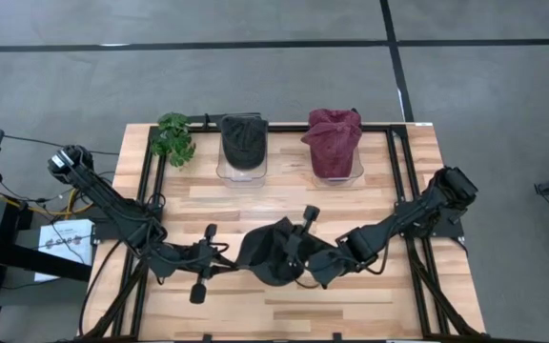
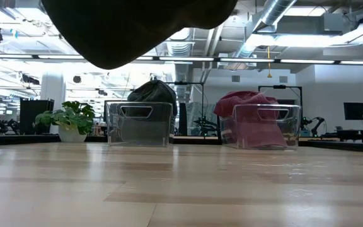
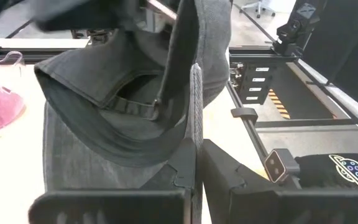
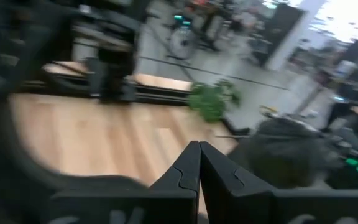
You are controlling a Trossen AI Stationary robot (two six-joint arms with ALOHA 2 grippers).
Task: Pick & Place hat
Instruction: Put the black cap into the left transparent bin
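Dark cap up off the table — left arm on it

The dark grey cloth cap (image 1: 273,252) hangs well away from the clear bin of dark caps (image 1: 242,148), soft and sagging — best pinched at brim or band. Left gripper (image 3: 194,155) is clamped on its edge, arm stretched low; right gripper (image 4: 199,165) is closed on nothing, elbow bent.

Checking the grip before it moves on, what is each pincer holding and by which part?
Only one holds the dark hat off the table: left pincer shut on its edge, right pincer shut on nothing; exact spot hidden.
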